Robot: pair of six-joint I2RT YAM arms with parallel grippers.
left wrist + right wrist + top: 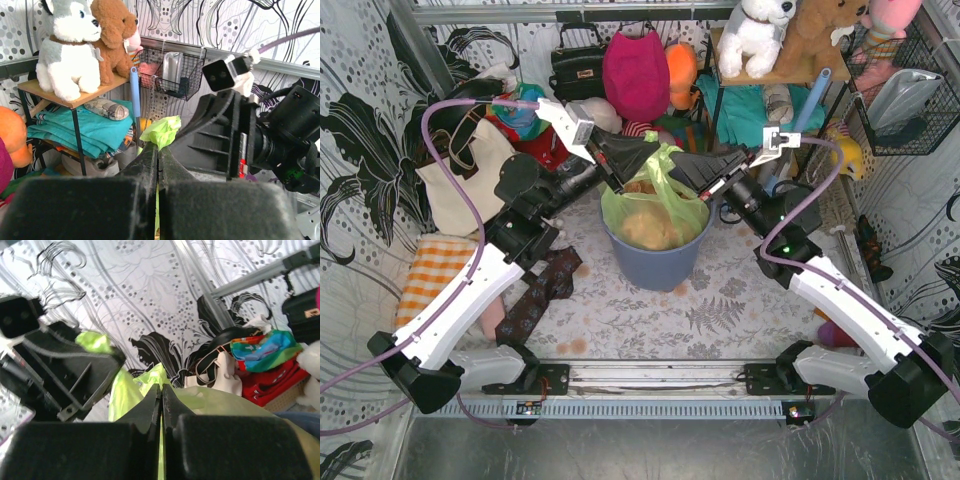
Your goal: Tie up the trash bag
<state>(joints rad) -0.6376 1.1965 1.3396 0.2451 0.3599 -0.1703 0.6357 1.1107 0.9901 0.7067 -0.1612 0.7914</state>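
Black-and-white floral wall panels enclose a tabletop (720,310) covered in a leaf-print cloth. A round blue-grey bin (655,268) stands near the tabletop's middle, somewhat toward the far edge. The lime-green trash bag (665,200) sits inside it, with brown paper showing through the plastic. The left gripper (618,186) is clenched on the bag's left top edge, and a sliver of green shows between its pads. The right gripper (704,192) is likewise pinched tight on the right top edge. A cream tote bag (460,180) leans at the far left edge.
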